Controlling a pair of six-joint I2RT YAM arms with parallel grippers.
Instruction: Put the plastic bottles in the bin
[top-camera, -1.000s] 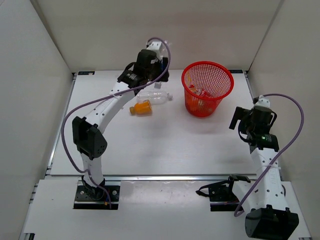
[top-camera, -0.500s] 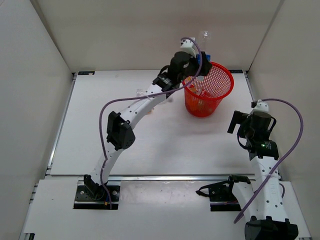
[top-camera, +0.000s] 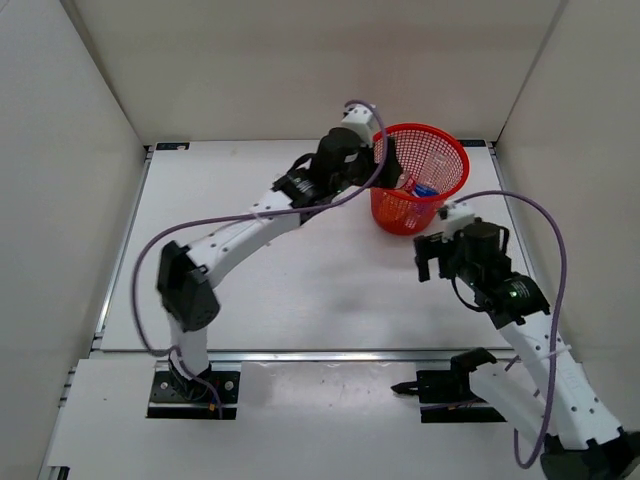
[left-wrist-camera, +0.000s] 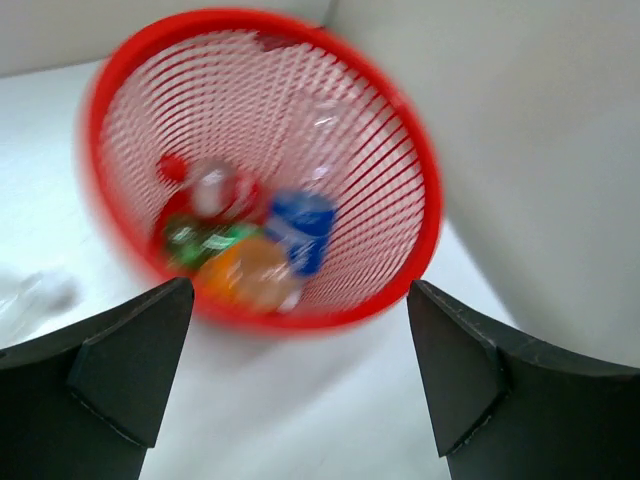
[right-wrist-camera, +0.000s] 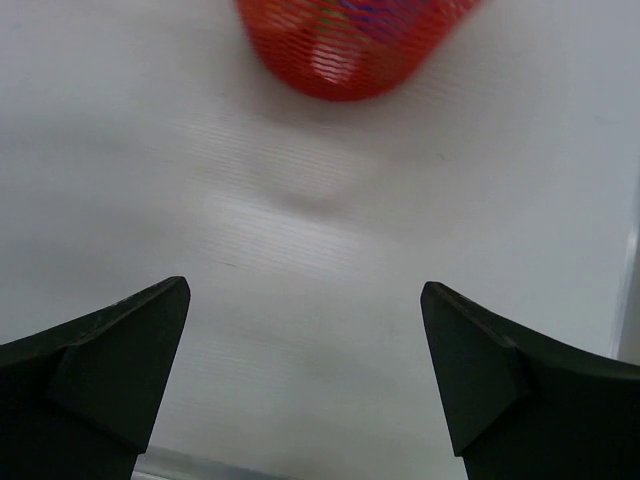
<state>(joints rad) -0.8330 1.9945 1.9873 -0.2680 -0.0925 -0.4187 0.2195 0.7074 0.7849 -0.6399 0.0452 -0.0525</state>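
The red mesh bin (top-camera: 440, 150) stands at the back right of the table. In the left wrist view the bin (left-wrist-camera: 420, 170) holds a blue-labelled bottle (left-wrist-camera: 300, 225), a red-labelled one (left-wrist-camera: 210, 190), a green one (left-wrist-camera: 195, 240), an orange one (left-wrist-camera: 250, 272) and a clear one (left-wrist-camera: 315, 130). My left gripper (top-camera: 385, 155) is open and empty at the bin's left rim. A blurred clear bottle (left-wrist-camera: 40, 295) lies on the table left of the bin. My right gripper (top-camera: 430, 255) is open and empty over bare table in front of the bin (right-wrist-camera: 340, 50).
White walls close in the table on the left, back and right. The left arm (top-camera: 250, 215) stretches across the table's middle and hides what lies under it. A metal rail (top-camera: 330, 352) runs along the table's near edge.
The left gripper held a blue-labelled bottle above the bin, opened and let it drop in, then drew back to the left rim. The right arm swung left, toward the table's middle.
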